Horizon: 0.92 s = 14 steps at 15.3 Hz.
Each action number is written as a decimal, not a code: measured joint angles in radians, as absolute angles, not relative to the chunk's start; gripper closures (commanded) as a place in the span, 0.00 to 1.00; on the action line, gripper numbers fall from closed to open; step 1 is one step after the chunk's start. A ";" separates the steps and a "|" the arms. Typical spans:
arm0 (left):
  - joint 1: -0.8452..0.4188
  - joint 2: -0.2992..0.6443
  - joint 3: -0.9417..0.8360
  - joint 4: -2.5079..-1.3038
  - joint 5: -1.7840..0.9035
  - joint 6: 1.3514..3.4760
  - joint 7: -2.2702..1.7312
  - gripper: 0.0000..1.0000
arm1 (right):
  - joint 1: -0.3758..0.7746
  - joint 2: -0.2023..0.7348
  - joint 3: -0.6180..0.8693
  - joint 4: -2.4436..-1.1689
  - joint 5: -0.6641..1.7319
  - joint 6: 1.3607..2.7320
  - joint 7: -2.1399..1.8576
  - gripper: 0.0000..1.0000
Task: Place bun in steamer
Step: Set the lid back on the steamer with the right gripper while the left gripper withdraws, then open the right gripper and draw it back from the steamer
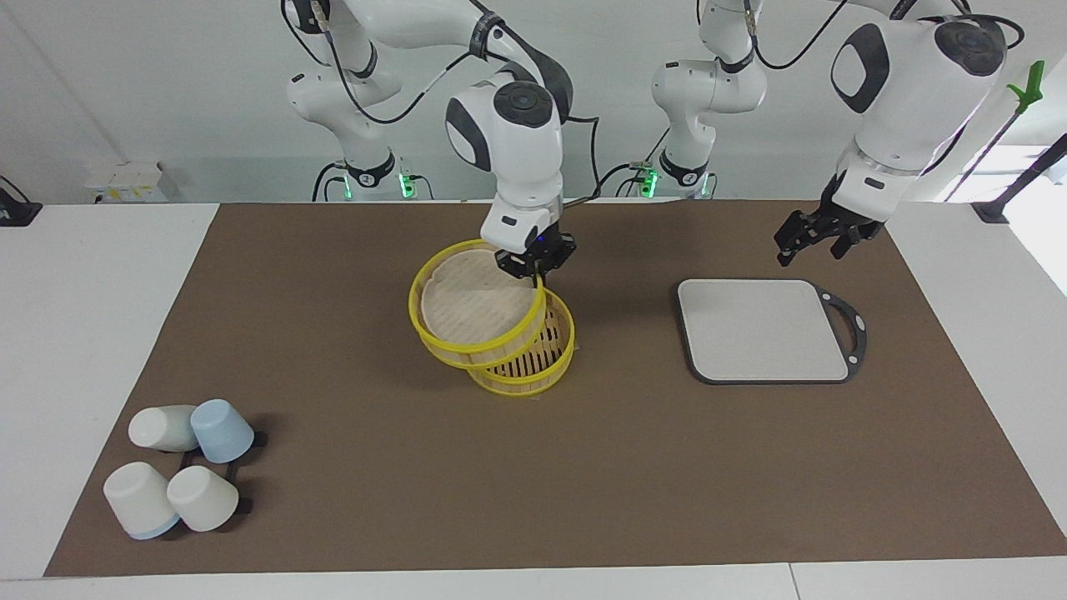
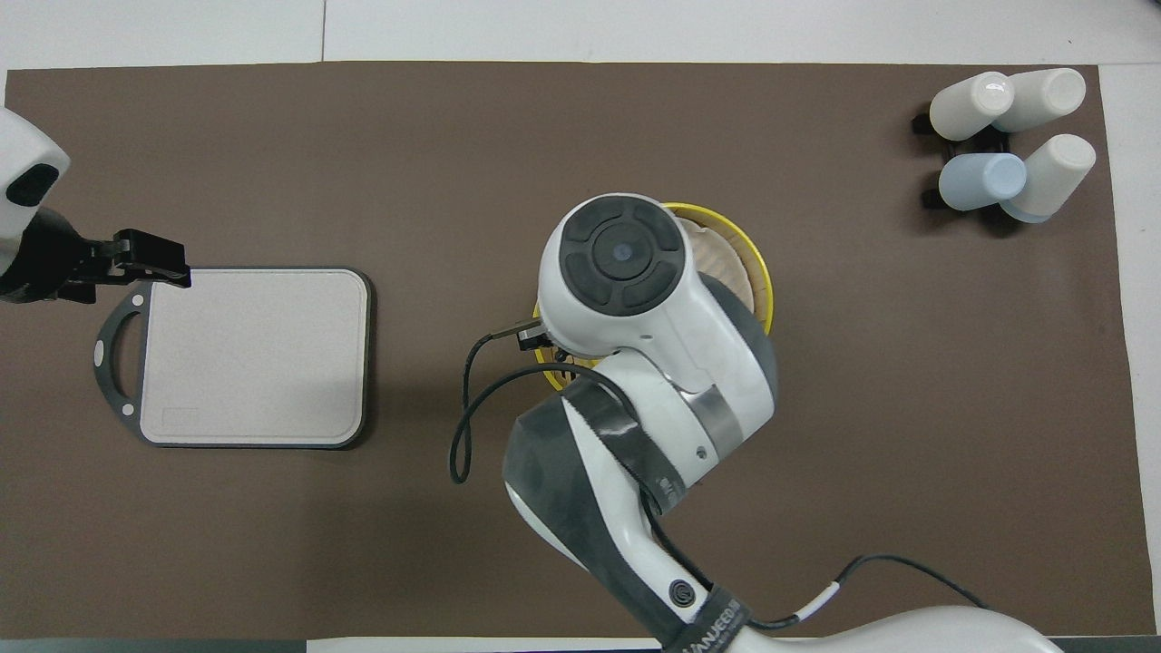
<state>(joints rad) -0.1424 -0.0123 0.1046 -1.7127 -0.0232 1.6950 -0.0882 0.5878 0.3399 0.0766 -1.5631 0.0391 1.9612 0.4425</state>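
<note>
The steamer basket (image 1: 542, 371) stands at the table's middle, its slatted bottom partly showing. My right gripper (image 1: 536, 267) is shut on the rim of the steamer's yellow-rimmed lid (image 1: 471, 304) and holds it tilted over the basket, covering much of it. In the overhead view my right arm hides the basket and the gripper; only part of the lid (image 2: 730, 258) shows. The bun is hidden or out of view; none shows on the bare slats. My left gripper (image 1: 813, 250) is open and empty, up over the grey board's corner by its handle; it also shows in the overhead view (image 2: 168, 263).
A grey rectangular board (image 1: 763, 329) with a dark handle lies toward the left arm's end (image 2: 254, 354). Several white and blue cups (image 1: 179, 467) sit on a black rack at the right arm's end, farther from the robots (image 2: 1011, 136).
</note>
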 measured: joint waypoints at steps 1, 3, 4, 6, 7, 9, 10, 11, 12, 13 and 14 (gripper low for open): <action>-0.128 -0.012 0.104 -1.698 -0.023 1.674 -0.057 0.00 | 0.604 0.361 0.076 -1.565 0.039 1.983 0.469 1.00; -0.111 -0.012 0.106 -1.680 -0.023 1.641 -0.005 0.00 | 0.614 0.400 0.076 -1.568 0.039 2.024 0.489 1.00; -0.109 -0.013 0.111 -1.677 -0.023 1.630 0.016 0.00 | 0.614 0.416 0.073 -1.569 0.039 2.046 0.489 1.00; -0.108 -0.014 0.121 -1.672 -0.023 1.607 0.048 0.00 | 0.612 0.436 0.068 -1.571 0.039 2.062 0.489 1.00; -0.108 -0.017 0.122 -1.669 -0.023 1.599 0.060 0.00 | 0.613 0.438 0.068 -1.572 0.039 2.064 0.490 1.00; -0.108 -0.026 0.123 -1.665 -0.023 1.590 0.070 0.00 | 0.622 0.441 0.069 -1.576 0.039 2.080 0.513 1.00; -0.108 -0.030 0.123 -1.665 -0.023 1.587 0.072 0.00 | 0.630 0.442 0.068 -1.578 0.038 2.088 0.529 1.00; -0.108 -0.034 0.122 -1.665 -0.020 1.584 0.074 0.00 | 0.641 0.445 0.066 -1.580 0.033 2.099 0.545 1.00; -0.108 -0.036 0.121 -1.665 -0.013 1.581 0.076 0.00 | 0.653 0.450 0.061 -1.582 0.022 2.109 0.561 1.00; -0.108 -0.039 0.120 -1.664 -0.006 1.579 0.077 0.00 | 0.660 0.455 0.056 -1.583 0.013 2.116 0.569 1.00; -0.108 -0.041 0.119 -1.664 -0.002 1.577 0.077 0.00 | 0.663 0.456 0.054 -1.583 0.011 2.119 0.571 1.00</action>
<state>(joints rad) -0.1084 -0.0411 0.1190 -1.6644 -0.0020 1.5771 0.0775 0.6632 0.4563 0.0542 -1.5828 0.0110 2.1191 0.5714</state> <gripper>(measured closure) 0.000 0.912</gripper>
